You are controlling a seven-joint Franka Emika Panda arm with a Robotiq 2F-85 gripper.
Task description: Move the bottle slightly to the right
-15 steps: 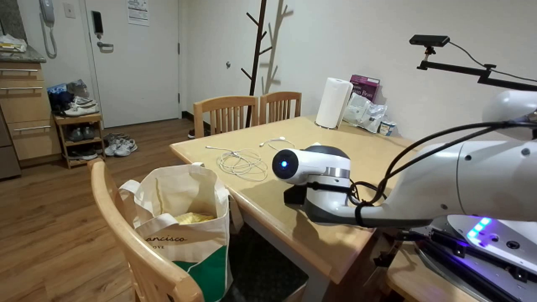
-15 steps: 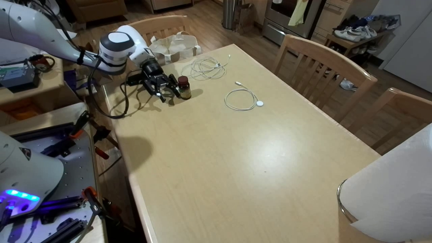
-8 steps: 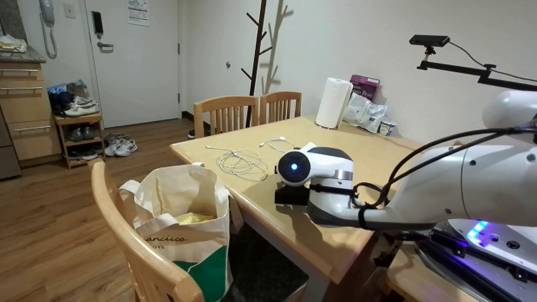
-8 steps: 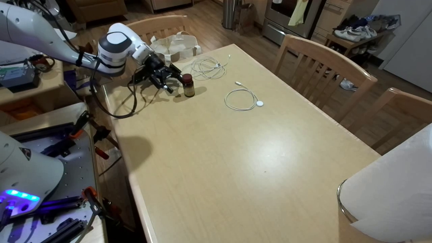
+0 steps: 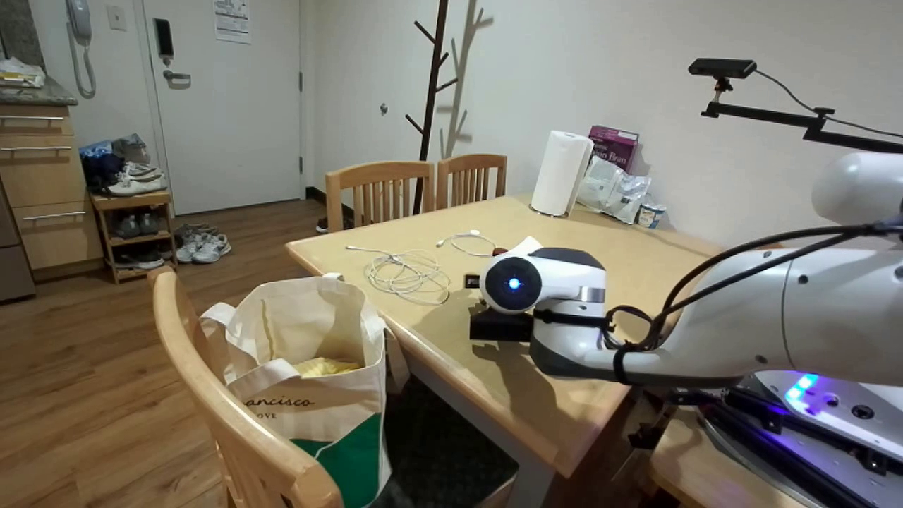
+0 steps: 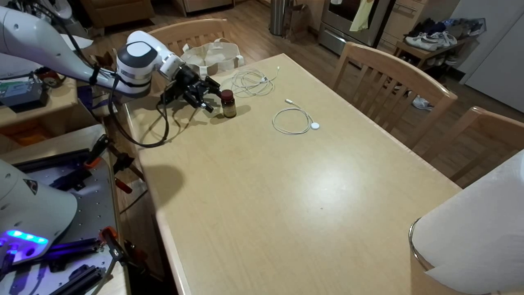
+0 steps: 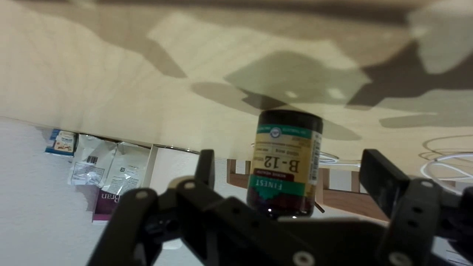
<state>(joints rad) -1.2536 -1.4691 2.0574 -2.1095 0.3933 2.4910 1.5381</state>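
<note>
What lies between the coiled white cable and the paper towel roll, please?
In both exterior views, a smaller, looped white cable with a disc at one end lies there.

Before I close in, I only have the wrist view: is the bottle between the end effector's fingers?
Observer: Doesn't look like it. In an exterior view, the bottle stands just ahead of the end effector, its near side clear of the fingers.
Operator: Good to know. Is it closed? I can't see from here.
Observer: It looks closed: a reddish-brown cap sits on it.
</note>
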